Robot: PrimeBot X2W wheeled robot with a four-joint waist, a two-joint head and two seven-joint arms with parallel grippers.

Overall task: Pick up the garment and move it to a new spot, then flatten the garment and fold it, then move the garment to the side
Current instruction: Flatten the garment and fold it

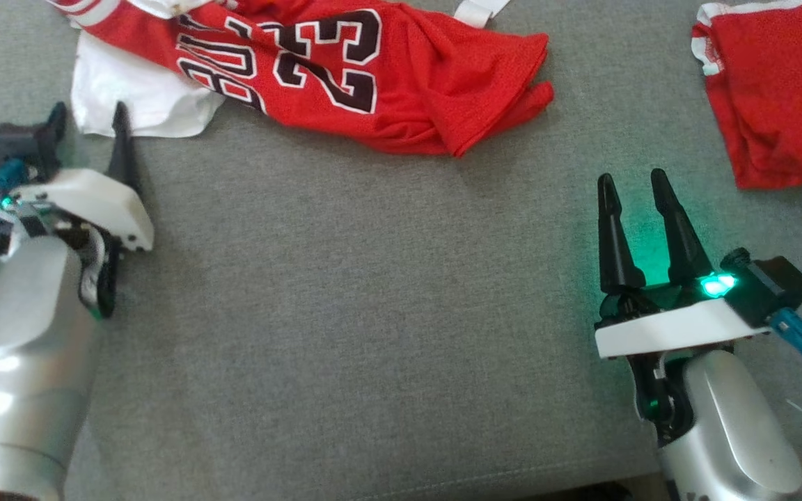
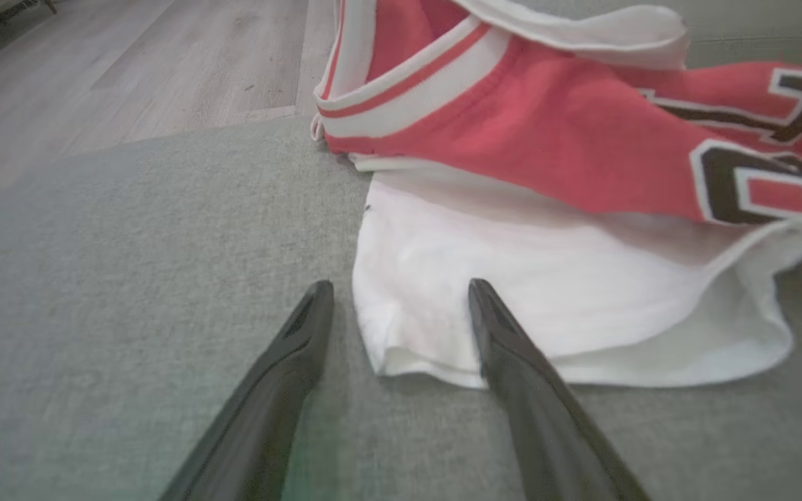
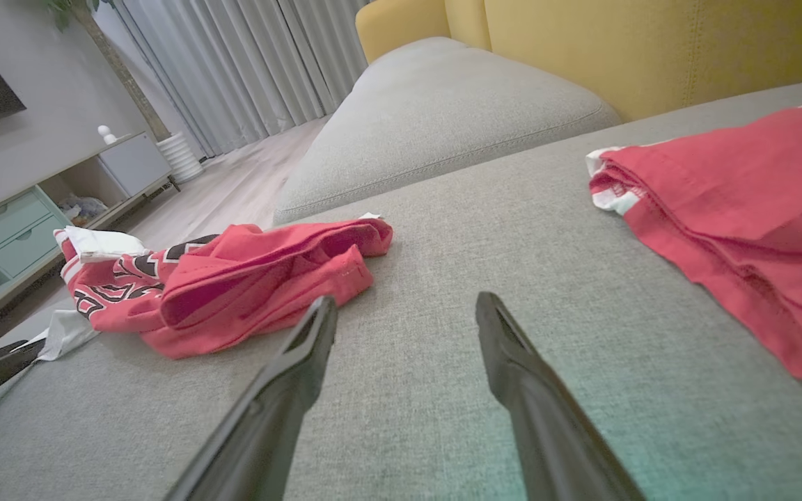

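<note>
The left end effector (image 2: pixel 399 285) was released, just beside the white garment (image 2: pixel 582 299). The right end effector (image 1: pixel 632 175) was released, apart from the red jersey (image 1: pixel 387 83).

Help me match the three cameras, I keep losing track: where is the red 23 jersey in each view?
Head view: the red 23 jersey lies crumpled across the top centre.
Left wrist view: upper right, with its striped trim towards the top.
Right wrist view: left of centre, bunched up.
Shared landmark: the white cloth peeking from under one end of the jersey.
</note>
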